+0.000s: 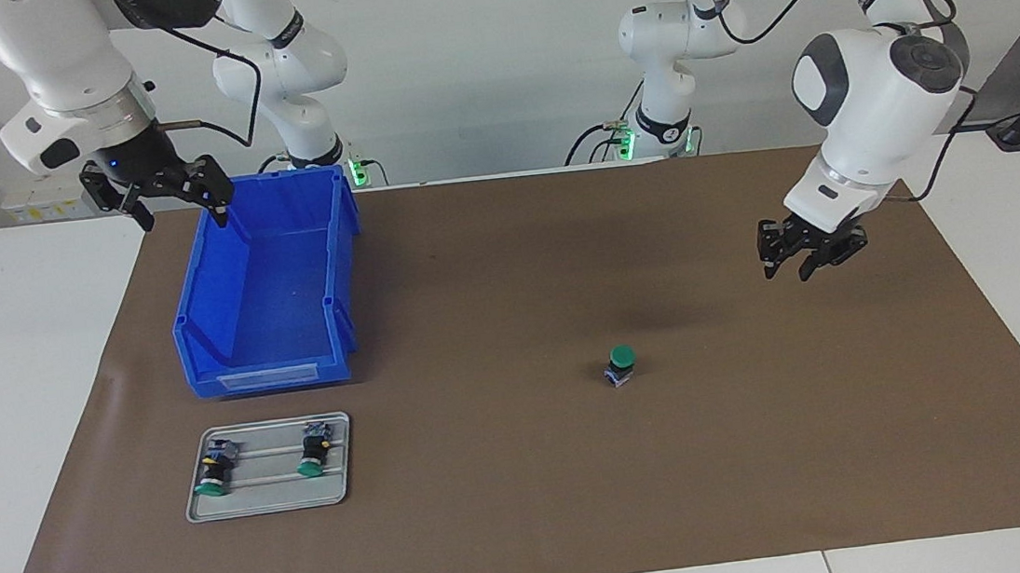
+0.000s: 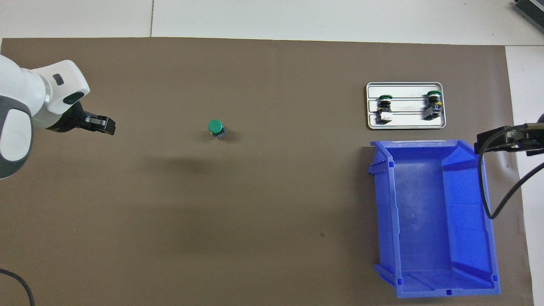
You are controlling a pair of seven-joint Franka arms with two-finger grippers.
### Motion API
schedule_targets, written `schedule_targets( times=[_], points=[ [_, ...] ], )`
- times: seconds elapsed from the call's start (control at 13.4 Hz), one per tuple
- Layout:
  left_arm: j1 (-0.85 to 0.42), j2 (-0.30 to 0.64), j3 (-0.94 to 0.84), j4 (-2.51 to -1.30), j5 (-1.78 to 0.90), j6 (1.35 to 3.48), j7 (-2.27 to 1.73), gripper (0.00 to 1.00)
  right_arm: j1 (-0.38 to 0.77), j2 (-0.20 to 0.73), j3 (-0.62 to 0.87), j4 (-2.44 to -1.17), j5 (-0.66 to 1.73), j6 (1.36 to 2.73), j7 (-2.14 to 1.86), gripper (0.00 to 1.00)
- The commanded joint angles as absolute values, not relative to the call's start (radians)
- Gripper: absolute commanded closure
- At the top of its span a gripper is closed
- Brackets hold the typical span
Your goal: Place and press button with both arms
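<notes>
— On the brown mat (image 1: 531,509), toward the left arm's end of the table, you have the button (image 1: 621,365) standing upright on its grey-blue block, green cap on top, with nothing touching it.

— Which hand is closest to it?

— Your left gripper (image 1: 805,258). It hangs in the air over bare mat toward the left arm's end of the table, well apart from the button. You can see its fingertips parted, and nothing is between them.

— And the other one?

— Your right gripper (image 1: 179,201) waits raised over the rim of the blue bin (image 1: 257,283), at the bin's corner farthest from the robots and nearest the table's end. Its fingers stand spread wide and hold nothing.

— Anything inside the bin?

— You can see only its blue floor in the overhead view. It sits at the right arm's end of the mat, its low open end turned away from the robots.

— Where are the other switches?

— Look at the grey tray (image 1: 271,504), just beside the bin and farther from the robots. Two more buttons (image 1: 214,465) lie on it on their sides, apart from each other, green caps pointing away from the robots.
</notes>
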State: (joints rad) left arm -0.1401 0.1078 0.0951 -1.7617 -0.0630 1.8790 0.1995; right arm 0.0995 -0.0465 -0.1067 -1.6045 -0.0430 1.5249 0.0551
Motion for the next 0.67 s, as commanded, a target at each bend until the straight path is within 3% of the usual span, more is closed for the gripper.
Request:
schedule_targets(
  times=[0.0, 0.22, 0.6],
  points=[
    [-0.11, 0.022, 0.086, -1.79, -0.046, 1.826, 0.198, 0.0, 0.094, -0.06, -0.104, -1.609, -0.014, 1.511, 0.034, 0.0],
    [-0.083, -0.014, 0.086, -1.754, -0.043, 1.758, 0.201, 0.0, 0.094, -0.06, -0.104, -1.609, -0.015, 1.511, 0.034, 0.0],
    [-0.09, 0.052, 0.081, -1.511, 0.014, 1.539, 0.202, 0.0, 0.094, -0.06, -0.104, -1.609, -0.015, 1.511, 0.032, 0.0]
  ],
)
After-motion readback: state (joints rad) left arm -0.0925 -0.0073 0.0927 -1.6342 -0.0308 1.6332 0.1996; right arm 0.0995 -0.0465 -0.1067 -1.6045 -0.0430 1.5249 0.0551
